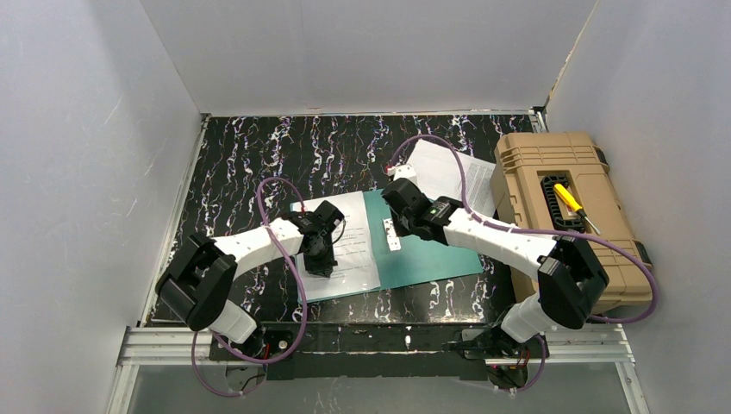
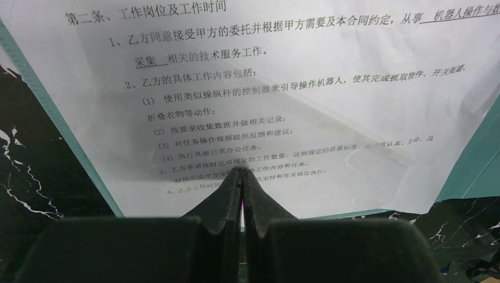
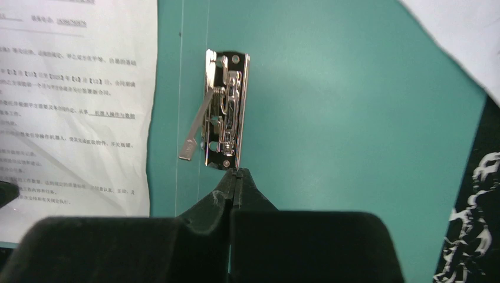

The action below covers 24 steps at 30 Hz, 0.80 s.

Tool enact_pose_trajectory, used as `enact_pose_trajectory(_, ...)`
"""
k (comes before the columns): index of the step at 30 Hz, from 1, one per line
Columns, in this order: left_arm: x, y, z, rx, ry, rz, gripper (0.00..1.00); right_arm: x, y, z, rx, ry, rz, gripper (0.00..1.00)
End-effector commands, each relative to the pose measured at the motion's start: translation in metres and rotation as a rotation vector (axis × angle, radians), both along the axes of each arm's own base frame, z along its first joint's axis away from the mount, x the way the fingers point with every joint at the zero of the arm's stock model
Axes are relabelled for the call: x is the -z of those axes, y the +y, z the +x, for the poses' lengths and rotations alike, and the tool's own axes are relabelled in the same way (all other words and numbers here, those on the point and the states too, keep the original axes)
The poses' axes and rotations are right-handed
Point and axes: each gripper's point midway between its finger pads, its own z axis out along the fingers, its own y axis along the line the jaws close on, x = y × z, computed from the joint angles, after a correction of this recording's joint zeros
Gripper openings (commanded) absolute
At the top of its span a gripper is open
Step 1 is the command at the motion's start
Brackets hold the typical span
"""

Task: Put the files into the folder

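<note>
The teal folder (image 1: 431, 246) lies open at the table's middle, its metal clip (image 1: 392, 234) on the inner spine. One printed white sheet (image 1: 353, 250) lies on its left half. My left gripper (image 1: 321, 261) is shut, tips down on that sheet (image 2: 283, 88); the left wrist view shows the tips (image 2: 240, 172) together on the text. My right gripper (image 1: 396, 220) is shut, its tips (image 3: 237, 172) just at the near end of the clip (image 3: 223, 109), whose lever stands out to the left. More sheets (image 1: 444, 168) lie at the back right.
A tan toolbox (image 1: 534, 172) with a yellow screwdriver (image 1: 569, 200) on its lid stands at the right, next to the loose sheets. White walls enclose the black marbled table (image 1: 250, 164) on three sides. Purple cables loop over both arms.
</note>
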Motion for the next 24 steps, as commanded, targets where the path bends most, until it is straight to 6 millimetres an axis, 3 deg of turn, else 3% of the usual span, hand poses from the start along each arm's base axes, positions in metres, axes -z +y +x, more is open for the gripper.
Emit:
enact_pose_trajectory(1, 0.010, 0.026, -0.018, -0.002, 0.040, 0.100, 0.00, 0.014, 0.008, -0.009, 0.014, 0.090, 0.149, 0.01)
enact_pose_trajectory(12, 0.006, 0.033, -0.022, -0.008, 0.021, 0.104, 0.00, 0.043, 0.029, -0.019, 0.035, 0.260, 0.371, 0.01)
enact_pose_trajectory(19, 0.009, 0.036, -0.025, -0.012, 0.022, 0.109, 0.00, 0.047, 0.043, -0.017, 0.029, 0.318, 0.453, 0.01)
enact_pose_trajectory(24, 0.010, 0.036, -0.025, -0.013, 0.021, 0.109, 0.00, 0.041, 0.049, -0.003, 0.032, 0.298, 0.484, 0.01)
